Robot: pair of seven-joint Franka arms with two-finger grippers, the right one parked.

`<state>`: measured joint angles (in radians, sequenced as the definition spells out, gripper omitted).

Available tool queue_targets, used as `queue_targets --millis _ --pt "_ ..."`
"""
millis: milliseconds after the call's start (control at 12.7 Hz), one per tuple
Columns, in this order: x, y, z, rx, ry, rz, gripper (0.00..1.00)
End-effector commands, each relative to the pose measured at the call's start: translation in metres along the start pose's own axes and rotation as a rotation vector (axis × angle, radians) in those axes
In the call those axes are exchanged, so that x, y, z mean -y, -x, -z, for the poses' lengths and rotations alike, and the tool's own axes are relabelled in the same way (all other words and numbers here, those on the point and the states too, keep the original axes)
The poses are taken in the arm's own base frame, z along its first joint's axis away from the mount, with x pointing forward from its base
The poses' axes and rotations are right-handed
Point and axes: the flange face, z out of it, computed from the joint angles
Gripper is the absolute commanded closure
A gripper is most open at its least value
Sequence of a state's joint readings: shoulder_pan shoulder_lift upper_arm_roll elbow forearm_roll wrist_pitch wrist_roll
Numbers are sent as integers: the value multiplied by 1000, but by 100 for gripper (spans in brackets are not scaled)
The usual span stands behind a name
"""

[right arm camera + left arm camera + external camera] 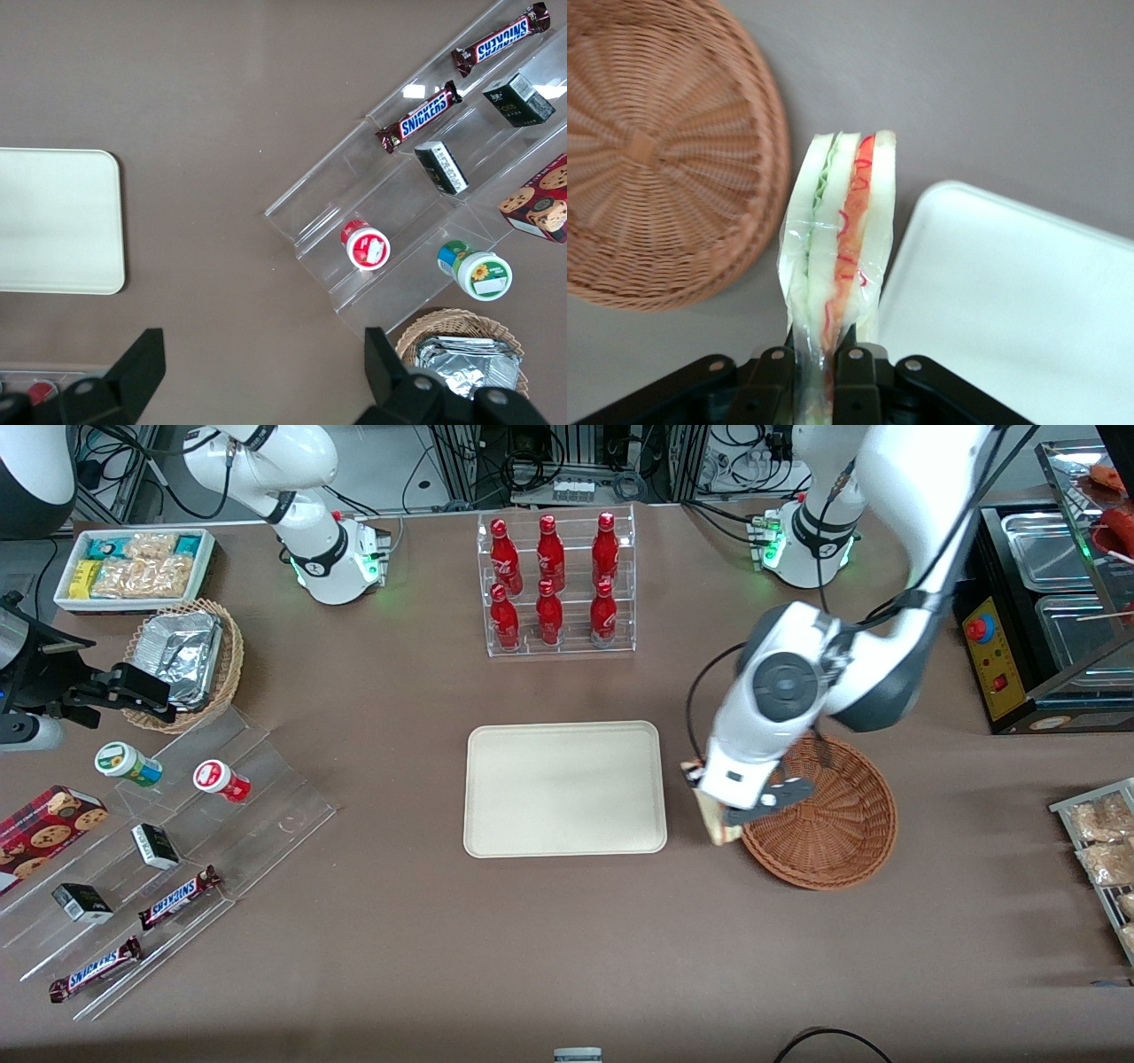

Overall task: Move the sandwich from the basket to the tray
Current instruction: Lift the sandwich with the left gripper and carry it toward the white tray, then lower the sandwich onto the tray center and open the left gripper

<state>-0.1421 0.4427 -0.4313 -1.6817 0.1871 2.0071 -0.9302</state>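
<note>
While the sandwich [837,239] hangs between basket [828,815] and tray [564,788], I am midway through the carry.
My gripper [728,815], just right of centre in the front view, has its jaws clenched narrowly on the wrapped wedge's lower end, above the counter [567,939]; next, I judge, comes a sideways shift over the tray, then lowering.

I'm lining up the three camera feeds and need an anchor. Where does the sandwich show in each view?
Front view: the sandwich hangs in the gripper, over the table between the basket and the tray.
Left wrist view: the sandwich stands edge-on, clamped between the fingers, with the basket and tray beside it.
Right wrist view: not in it.
Shared landmark: the cream tray.
</note>
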Motion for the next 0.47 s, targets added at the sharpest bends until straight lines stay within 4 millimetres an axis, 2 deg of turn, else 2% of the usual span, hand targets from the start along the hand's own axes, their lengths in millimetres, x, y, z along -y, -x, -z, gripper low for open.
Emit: queue_targets --millis 0,79,158,316,395 --pt "-43 17 -23 -7 -20 -106 100" --pt "-66 38 -32 -13 -33 -160 100" --pt "-79 53 -41 -8 -41 -191 100" --pt "-101 70 -61 16 -44 -220 100" --pt "-104 72 -70 24 -42 -218 100"
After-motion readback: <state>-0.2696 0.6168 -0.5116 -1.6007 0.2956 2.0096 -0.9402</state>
